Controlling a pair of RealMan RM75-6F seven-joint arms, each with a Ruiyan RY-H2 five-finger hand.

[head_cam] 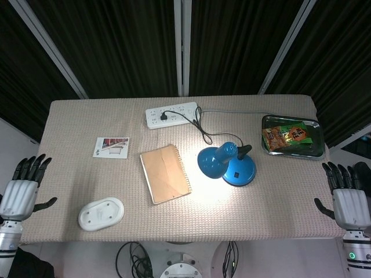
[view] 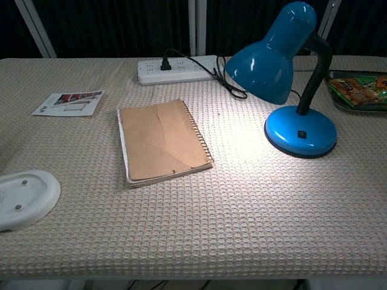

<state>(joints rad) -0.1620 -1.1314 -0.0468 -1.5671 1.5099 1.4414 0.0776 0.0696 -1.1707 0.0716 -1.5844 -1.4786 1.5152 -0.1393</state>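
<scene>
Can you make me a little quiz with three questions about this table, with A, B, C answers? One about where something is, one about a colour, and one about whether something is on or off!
1. Where does the snack packet lie?
A. In the metal tray
B. On the notebook
C. On the power strip

2. What colour is the desk lamp?
A. Red
B. Blue
C. Yellow

3. Is the desk lamp on or off?
A. Off and unplugged
B. Tipped over
C. On

Answers:
1. A: the orange snack packet sits inside the metal tray at the far right of the table.
2. B: the desk lamp has a blue shade and a blue base.
3. C: a bright patch of light falls on the cloth beside the brown notebook, and a black cord is plugged into the white power strip.
</scene>
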